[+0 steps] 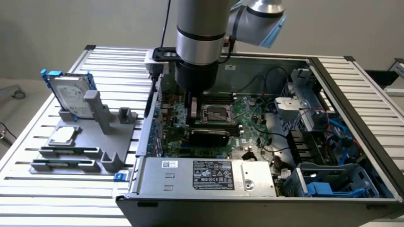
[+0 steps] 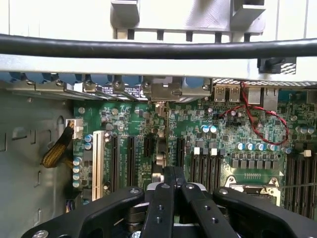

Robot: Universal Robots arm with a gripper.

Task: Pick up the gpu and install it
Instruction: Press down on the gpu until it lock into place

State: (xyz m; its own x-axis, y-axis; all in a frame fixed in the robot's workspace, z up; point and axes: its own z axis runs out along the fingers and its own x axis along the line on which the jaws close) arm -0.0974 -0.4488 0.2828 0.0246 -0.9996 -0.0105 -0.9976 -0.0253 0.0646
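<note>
You have the arm (image 1: pixel 200 38) reaching straight down into the open computer case (image 1: pixel 353 118), over the expansion-slot side of the motherboard (image 2: pixel 223 134). In the wrist view the jaws are clenched tight, and they look to be pinching the gpu (image 2: pixel 161 156). It shows there edge-on, as a thin upright strip running from the jaws toward the rear wall of the case.

That edge-on hold makes sense: gripped by its upper edge, the card hangs vertical, so its connector faces the board and its bracket end points at the rear openings. It stands between two black PCIe slots (image 2: pixel 130 158), and the white slot (image 2: pixel 97 158) lies further off to one side. You cannot tell from these views whether the connector is fully seated or only resting on its slot (the black fingers (image 2: pixel 158 208) hide the near part of the card).

In the exterior view, the grey fixture (image 1: pixel 107 156) sits on the slatted desk (image 1: pixel 38 189) at the exterior view's left, just beside the case. It holds the spare parts apart so each can be taken cleanly: the hard drive (image 1: pixel 68 94) stands upright in its blue frame and the CPU chip (image 1: pixel 63 135) lies flat below it. Neither is near the jaws. The CPU socket (image 1: pixel 215 112) lies open just beside the arm.
</note>
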